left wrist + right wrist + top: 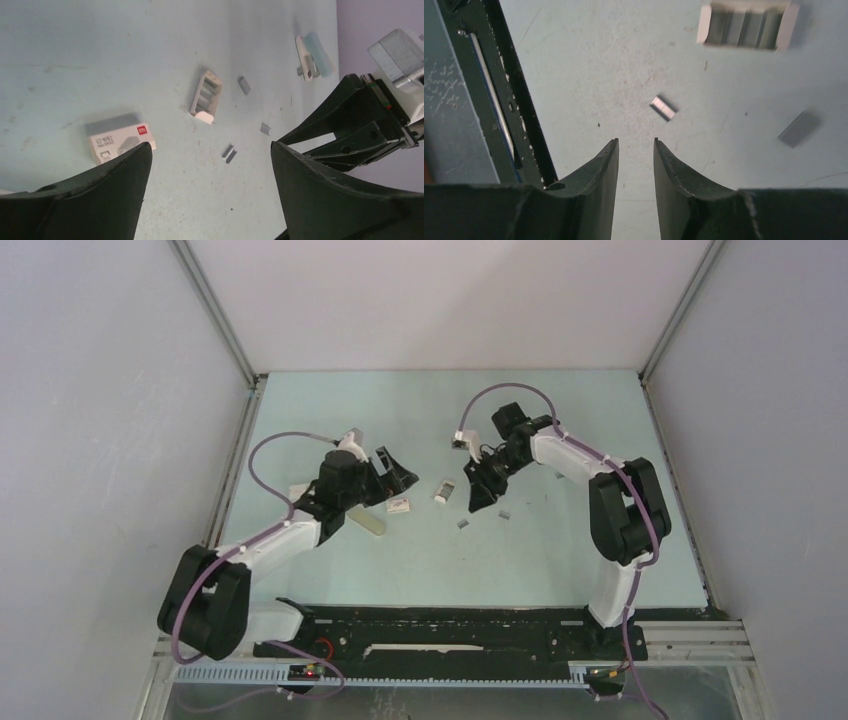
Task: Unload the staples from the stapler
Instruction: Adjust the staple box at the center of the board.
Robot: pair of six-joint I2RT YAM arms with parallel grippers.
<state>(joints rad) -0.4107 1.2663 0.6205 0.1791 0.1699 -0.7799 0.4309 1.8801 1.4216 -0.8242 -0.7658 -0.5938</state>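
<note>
Loose staples lie on the pale table: one strip [663,108] just ahead of my right gripper [636,141], and a blurred one [799,129] further right. That gripper stands open by a narrow gap, nothing between its fingers. From above, staples [463,524] [505,512] lie below and beside the right gripper [478,502]. My left gripper [210,147] is wide open and empty above the table, with staples [229,153] [265,129] [244,85] ahead of it. A small white and pale-blue stapler [310,55] lies far off, apart from both grippers.
An open cardboard tray [206,92] holding grey staple rows lies between the grippers. A closed white printed box [120,142] sits by my left finger. A cream bar-shaped piece [370,523] lies under the left arm. The black base plate [499,100] runs along the table's near edge.
</note>
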